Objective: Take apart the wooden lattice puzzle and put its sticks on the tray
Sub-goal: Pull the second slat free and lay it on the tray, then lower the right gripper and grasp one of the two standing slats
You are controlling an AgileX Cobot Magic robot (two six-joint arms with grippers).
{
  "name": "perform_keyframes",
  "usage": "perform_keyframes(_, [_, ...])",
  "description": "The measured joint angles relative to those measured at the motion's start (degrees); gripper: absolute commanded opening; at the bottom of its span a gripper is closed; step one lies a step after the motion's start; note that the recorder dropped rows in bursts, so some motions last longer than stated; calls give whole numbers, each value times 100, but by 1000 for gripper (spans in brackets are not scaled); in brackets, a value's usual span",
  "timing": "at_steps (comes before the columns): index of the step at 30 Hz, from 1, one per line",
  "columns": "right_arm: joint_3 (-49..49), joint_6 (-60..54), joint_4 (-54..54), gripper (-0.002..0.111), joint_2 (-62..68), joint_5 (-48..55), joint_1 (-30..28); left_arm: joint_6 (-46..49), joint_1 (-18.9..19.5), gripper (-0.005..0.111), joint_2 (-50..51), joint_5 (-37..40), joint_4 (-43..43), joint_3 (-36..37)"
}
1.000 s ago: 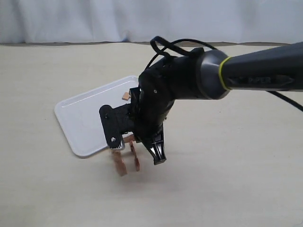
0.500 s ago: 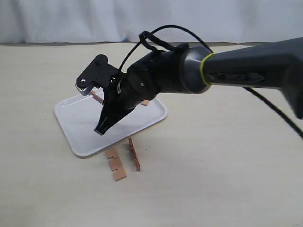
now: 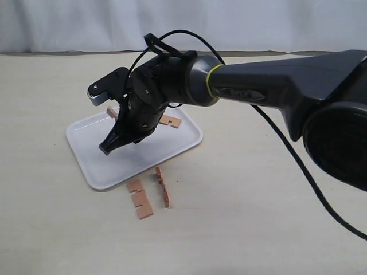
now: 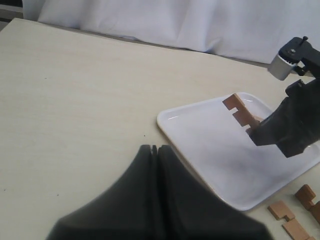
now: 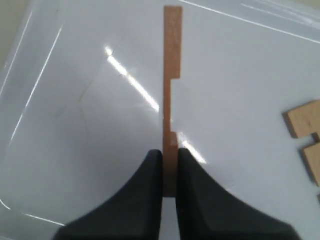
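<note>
No assembled lattice shows; the sticks lie apart. My right gripper point(image 3: 108, 146) point(image 5: 170, 155) hangs over the white tray point(image 3: 92, 166) point(image 5: 75, 100), shut on one end of a notched stick point(image 5: 171, 75) point(image 3: 111, 111), which shows edge-on. Another stick point(image 3: 170, 121) point(image 5: 305, 117) lies flat at the tray's far side. Two sticks rest on the table just in front of the tray, one flat point(image 3: 140, 200) and one on edge point(image 3: 162, 186). My left gripper point(image 4: 156, 148) is shut and empty over the table beside the tray point(image 4: 200, 150); the exterior view does not show it.
The right arm point(image 3: 275, 86) reaches in from the right across the table, with a black cable point(image 3: 298, 172) looping beneath it. A white curtain point(image 3: 183, 23) closes off the far edge. The table is beige point(image 3: 275, 229).
My right gripper moved from the sticks in front of the tray, carrying one stick, and swung back and left over the tray. Two sticks stayed on the table.
</note>
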Motion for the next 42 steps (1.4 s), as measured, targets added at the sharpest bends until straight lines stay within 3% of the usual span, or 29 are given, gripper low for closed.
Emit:
perform_keyframes(4, [0, 446, -166, 42, 0, 268, -99, 0, 0, 0, 0, 0, 0, 0])
perform_keyframes(7, [0, 515, -189, 48, -23, 405, -166, 0, 0, 0, 0, 0, 0, 0])
perform_keyframes(13, [0, 239, -101, 47, -494, 1047, -143, 0, 0, 0, 0, 0, 0, 0])
perform_keyframes(18, [0, 61, -86, 34, -928, 1937, -143, 0, 0, 0, 0, 0, 0, 0])
perform_keyframes(21, [234, 26, -86, 35, -1090, 2094, -143, 0, 0, 0, 0, 0, 0, 0])
perform_keyframes(33, [1759, 259, 428, 36, -1249, 1138, -90, 0, 0, 0, 0, 0, 0, 0])
perform_keyframes(42, [1877, 631, 229, 36, -1249, 617, 249, 0, 0, 0, 0, 0, 0, 0])
